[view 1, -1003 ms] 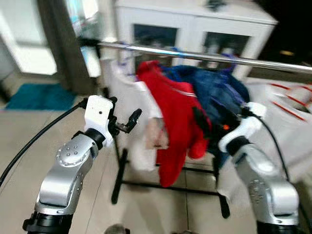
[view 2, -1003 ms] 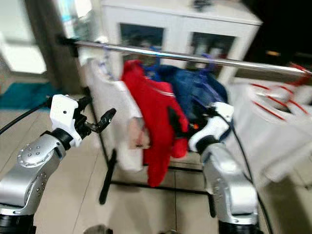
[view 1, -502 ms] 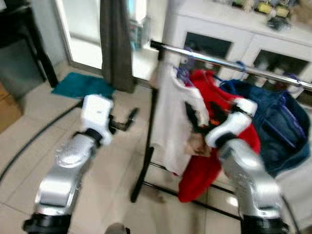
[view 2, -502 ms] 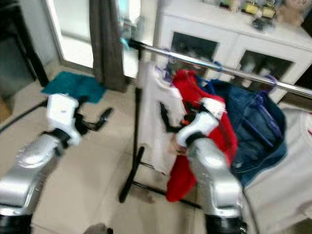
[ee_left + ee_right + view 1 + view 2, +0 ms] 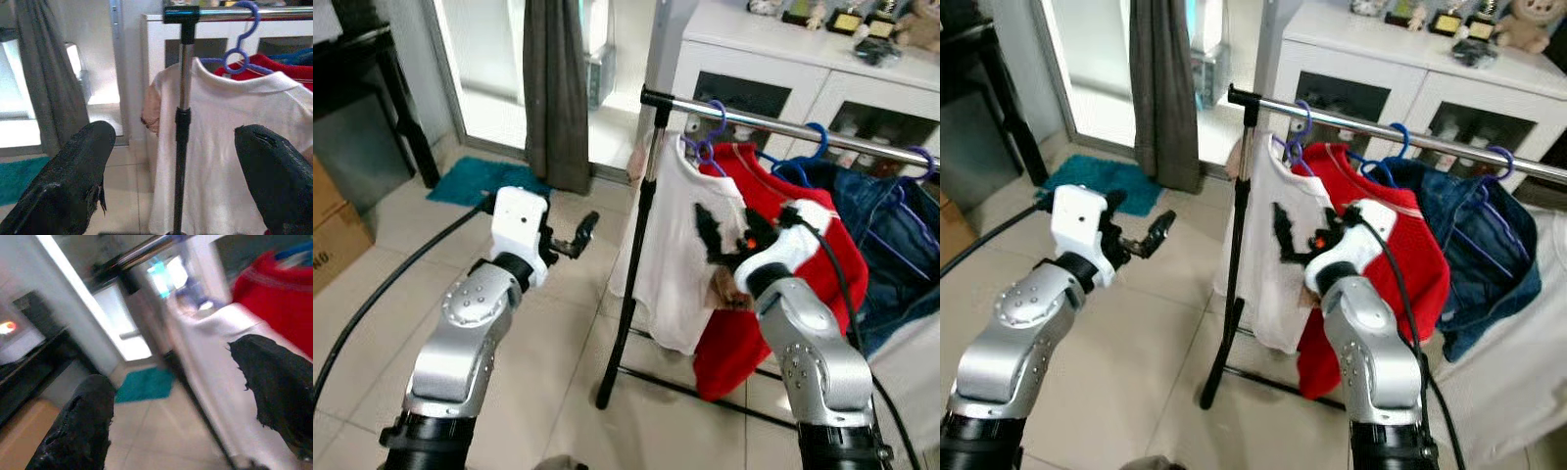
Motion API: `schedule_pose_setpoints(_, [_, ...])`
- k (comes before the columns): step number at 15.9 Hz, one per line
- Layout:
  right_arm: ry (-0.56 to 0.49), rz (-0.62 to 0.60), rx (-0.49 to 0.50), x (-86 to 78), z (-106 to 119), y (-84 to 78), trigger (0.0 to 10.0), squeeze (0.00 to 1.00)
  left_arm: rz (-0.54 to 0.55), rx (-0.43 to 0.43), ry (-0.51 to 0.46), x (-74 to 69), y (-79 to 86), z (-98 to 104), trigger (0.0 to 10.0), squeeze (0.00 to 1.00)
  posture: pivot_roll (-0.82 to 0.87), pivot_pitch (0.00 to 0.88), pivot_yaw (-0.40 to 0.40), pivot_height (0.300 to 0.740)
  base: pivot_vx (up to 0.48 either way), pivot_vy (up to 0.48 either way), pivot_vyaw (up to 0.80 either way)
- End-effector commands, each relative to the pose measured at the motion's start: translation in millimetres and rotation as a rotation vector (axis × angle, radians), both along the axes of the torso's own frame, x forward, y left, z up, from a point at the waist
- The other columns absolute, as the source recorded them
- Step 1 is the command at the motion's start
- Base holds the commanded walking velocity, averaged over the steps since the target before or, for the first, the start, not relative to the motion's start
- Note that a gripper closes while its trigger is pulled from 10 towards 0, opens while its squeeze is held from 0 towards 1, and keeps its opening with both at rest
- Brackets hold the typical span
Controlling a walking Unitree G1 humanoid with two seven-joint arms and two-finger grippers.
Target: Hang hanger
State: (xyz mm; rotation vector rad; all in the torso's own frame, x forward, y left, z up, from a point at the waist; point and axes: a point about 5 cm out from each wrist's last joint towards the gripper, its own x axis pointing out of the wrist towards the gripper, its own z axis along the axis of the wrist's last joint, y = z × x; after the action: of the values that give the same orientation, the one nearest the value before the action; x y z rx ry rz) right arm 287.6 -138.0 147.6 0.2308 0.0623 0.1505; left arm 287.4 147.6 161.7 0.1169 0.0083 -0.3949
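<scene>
**Both grippers open, hangers on the rail**

Left gripper (image 5: 576,235) raised at chest height over the tiled floor (image 5: 538,372), fingers spread wide, nothing between them. It points toward the black upright post (image 5: 181,132) of the clothes rack (image 5: 636,274), which stands just ahead of it, apart from it. In the left wrist view the post sits between the two black fingers (image 5: 73,171), not touching either.

Right gripper (image 5: 720,240) up against the front of the white shirt (image 5: 680,255), fingers parted and empty, dark against the cloth. Can't tell if they actually touch the fabric.

Purple hanger (image 5: 707,132) carrying the white shirt is hooked over the silver rail (image 5: 773,125), above and just past the right gripper, near the rail's post end. Red garment (image 5: 813,255) hangs right behind that gripper, denim jacket (image 5: 896,245) further along the rail on a purple hanger (image 5: 811,147).

Beyond the left gripper: dark curtain (image 5: 556,88), teal mat (image 5: 475,183). White cabinet (image 5: 773,69) behind the rack
</scene>
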Motion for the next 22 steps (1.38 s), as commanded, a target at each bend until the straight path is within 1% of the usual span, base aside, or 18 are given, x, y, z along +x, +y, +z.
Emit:
schedule_pose_setpoints(1, [-0.006,-0.041,-0.018,3.7,2,-8.1,10.0,1.0,-0.039,0.003,-0.007,1.9,-7.9,2,10.0,0.0,0.03,0.0,-0.06,0.74,0.334,0.0,0.0])
schedule_pose_setpoints(3, [0.004,-0.071,-0.017,3.9,2,-11.8,10.0,1.0,-0.05,0.003,-0.002,2.3,-9.9,0,10.0,0.0,0.03,0.0,-0.059,0.74,0.343,0.0,0.0])
schedule_pose_setpoints(10, [-0.018,-0.103,-0.025,5.3,5,-17.6,10.0,1.0,-0.069,0.009,0.006,0.9,-11.8,-3,10.0,0.0,0.03,0.0,-0.062,0.74,0.35,0.0,0.0])
schedule_pose_setpoints(12, [-0.031,-0.098,-0.055,6.7,11,-22.3,10.0,1.0,-0.083,0.014,0.007,0.2,-12.9,-3,10.0,0.0,0.03,0.0,-0.064,0.74,0.349,0.0,0.0])
schedule_pose_setpoints(15, [-0.033,-0.091,-0.073,9.2,16,-28.5,10.0,1.0,-0.089,0.013,0.007,0.3,-14.4,-3,10.0,0.0,0.03,0.0,-0.067,0.74,0.351,0.0,0.0])
schedule_pose_setpoints(16, [-0.019,-0.059,-0.109,12.7,19,-31.9,10.0,1.0,-0.108,0.024,0.015,-1.0,-15.8,-4,10.0,0.0,0.03,0.0,-0.07,0.74,0.307,0.0,0.0])
schedule_pose_setpoints(17, [-0.004,-0.037,-0.122,14.6,21,-33.5,10.0,0.95,-0.135,0.019,0.013,-3.0,-17.0,-3,10.0,0.0,0.03,0.0,-0.07,0.74,0.0,0.0,0.0])
schedule_pose_setpoints(18, [0.025,0.011,-0.152,18.7,22,-36.9,10.0,0.1,-0.207,0.032,0.031,-7.6,-19.4,-4,10.0,0.0,0.03,0.0,-0.074,0.74,0.0,0.0,0.0])
schedule_pose_setpoints(19, [0.067,0.056,-0.115,21.7,22,-38.1,10.0,0.0,-0.275,0.05,0.058,-12.0,-21.0,-5,10.0,0.0,0.03,0.0,-0.074,0.74,0.0,0.0,0.0])
schedule_pose_setpoints(21, [0.131,0.134,-0.095,30.2,19,-39.8,10.0,0.0,-0.403,0.07,0.089,-20.3,-24.0,-5,10.0,0.0,0.03,0.0,-0.075,0.74,0.0,0.0,0.0])
schedule_pose_setpoints(22, [0.141,0.15,-0.093,35.2,21,-40.1,10.0,0.0,-0.452,0.075,0.101,-24.0,-25.1,-5,10.0,0.0,0.03,0.0,-0.074,0.74,0.0,0.0,0.0])
